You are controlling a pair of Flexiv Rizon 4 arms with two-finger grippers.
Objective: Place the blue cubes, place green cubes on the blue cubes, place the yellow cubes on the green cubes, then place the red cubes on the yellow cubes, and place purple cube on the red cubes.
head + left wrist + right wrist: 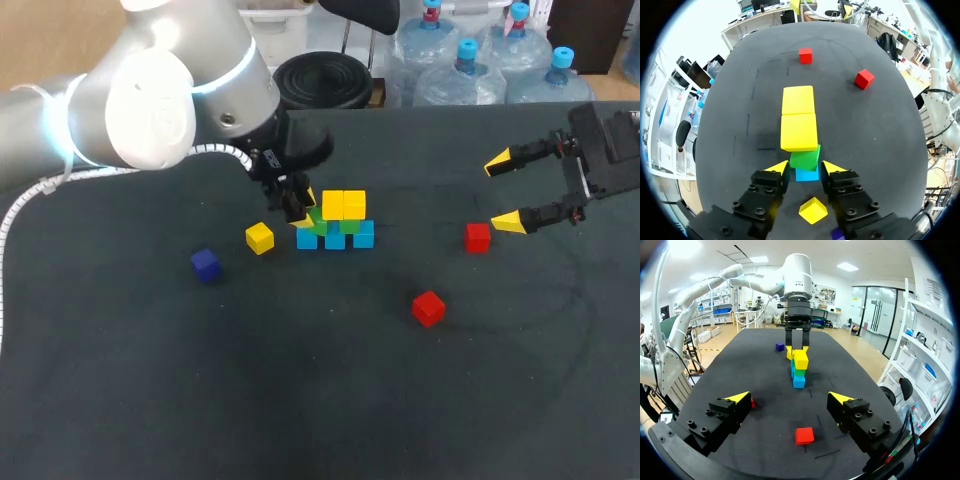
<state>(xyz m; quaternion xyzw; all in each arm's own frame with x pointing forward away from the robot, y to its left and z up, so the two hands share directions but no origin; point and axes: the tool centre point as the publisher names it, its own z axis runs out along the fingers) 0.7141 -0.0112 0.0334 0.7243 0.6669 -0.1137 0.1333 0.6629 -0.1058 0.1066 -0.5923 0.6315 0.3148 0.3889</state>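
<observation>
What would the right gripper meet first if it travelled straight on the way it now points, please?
Likely the stack, around its yellow cubes, with the left gripper just behind. The red cube just ahead seems to lie below that line, though height is hard to judge.

Around the stack of small blue, green and yellow cubes [340,222], the dark cloth table [330,400] lies free at 12 and 6 o'clock. The left gripper [305,208] blocks 9 o'clock, with a loose yellow cube [259,238] just behind it. A red cube [478,237] stands well apart at 3 o'clock, and a second red cube [428,308] between 4 and 5 o'clock.
</observation>
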